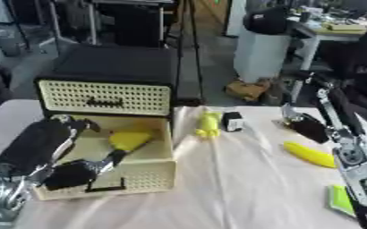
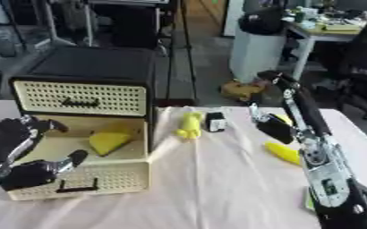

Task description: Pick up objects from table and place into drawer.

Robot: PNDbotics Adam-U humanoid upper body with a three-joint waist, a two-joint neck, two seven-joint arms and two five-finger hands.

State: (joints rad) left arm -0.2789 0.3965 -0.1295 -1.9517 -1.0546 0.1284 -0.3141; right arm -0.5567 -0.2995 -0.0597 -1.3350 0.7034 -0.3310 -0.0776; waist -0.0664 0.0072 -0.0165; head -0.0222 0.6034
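A cream perforated plastic drawer stands pulled open at the table's left edge, a yellow wedge-shaped piece lying inside (toward its back). On the cloth rest a small yellow figure, a black-and-white cube just beside it, and a yellow banana-like object nearer the right edge.

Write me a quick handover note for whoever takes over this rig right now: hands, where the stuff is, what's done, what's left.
Left hand: at the open drawer's front edge, fingers look relaxed, holding nothing.
Right hand: extended over the far right of the table; grip unclear.
Done: one yellow object lies in the drawer.
Left on the table: a yellow toy and a small black-and-white item near the middle back, a yellow oblong object right of centre, and a green flat piece at the right edge.
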